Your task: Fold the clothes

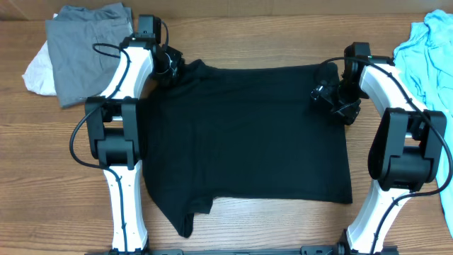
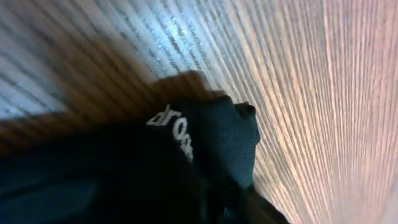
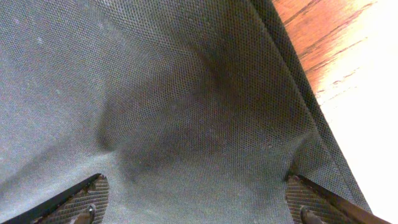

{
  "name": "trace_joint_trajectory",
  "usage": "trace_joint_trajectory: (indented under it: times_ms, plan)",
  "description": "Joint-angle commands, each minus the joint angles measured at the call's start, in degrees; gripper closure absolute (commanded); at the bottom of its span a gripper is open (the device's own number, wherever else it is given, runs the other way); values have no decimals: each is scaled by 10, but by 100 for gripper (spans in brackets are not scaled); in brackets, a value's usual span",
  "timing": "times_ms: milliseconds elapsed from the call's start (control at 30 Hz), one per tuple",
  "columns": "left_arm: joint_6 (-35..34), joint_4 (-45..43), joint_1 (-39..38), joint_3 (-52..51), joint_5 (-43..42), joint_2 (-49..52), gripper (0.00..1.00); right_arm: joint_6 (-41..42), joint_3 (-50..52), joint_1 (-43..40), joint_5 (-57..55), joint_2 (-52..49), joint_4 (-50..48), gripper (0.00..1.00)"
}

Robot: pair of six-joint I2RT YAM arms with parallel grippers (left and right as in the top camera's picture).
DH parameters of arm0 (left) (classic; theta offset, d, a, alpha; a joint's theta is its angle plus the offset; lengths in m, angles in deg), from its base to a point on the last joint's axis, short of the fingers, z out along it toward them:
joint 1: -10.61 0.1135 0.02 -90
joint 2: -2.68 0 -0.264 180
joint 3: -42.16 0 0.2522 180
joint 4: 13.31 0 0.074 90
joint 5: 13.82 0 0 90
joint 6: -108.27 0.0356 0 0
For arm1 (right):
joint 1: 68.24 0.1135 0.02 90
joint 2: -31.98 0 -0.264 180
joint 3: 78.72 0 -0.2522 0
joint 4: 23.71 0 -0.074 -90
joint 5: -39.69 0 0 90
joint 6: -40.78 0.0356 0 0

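A wood-grain tabletop [image 1: 233, 227] carries the black shirt [image 1: 248, 134], spread flat at its centre, ready for a fold. The left claw [image 1: 168, 67] sits at the shirt's 11 o'clock corner, buried in bunched cloth; whether it grips, I cannot tell. The right claw [image 1: 327, 92], at 2 o'clock, stands wide astride the fabric, probably to pinch it. A grey garment [image 1: 88, 42] lies at 10 o'clock and a light blue garment [image 1: 432, 49] at 3 o'clock, set aside.

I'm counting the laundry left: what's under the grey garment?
A white garment pokes out from under the grey garment at its left edge. Its full extent, and anything else beneath, is covered.
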Motion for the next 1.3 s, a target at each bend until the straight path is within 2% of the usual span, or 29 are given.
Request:
trace_joint_trajectory:
  times_ms: [0,100,400,600,900,1133,1167,1267]
  plan:
    - [16,-16,-2,6,-8,10,87,-4,4,3,1,15,0,5]
    - [17,-24,-1,6,-9,10,96,-4,4,3,1,15,0,5]
    - [16,-50,-1,30,-54,10,96,-4,4,3,1,15,-2,6]
    - [17,-102,-2,45,-52,10,93,-4,5,3,1,15,-4,13]
    - [28,-128,-9,45,77,10,96,-4,5,3,1,15,12,16]
    - [44,-213,-20,45,98,10,96,-4,5,3,1,15,20,20]
    - [44,-229,-22,45,98,10,95,-4,5,3,1,15,20,20]
    - [45,-263,-29,45,97,10,81,-4,5,3,1,15,20,20]
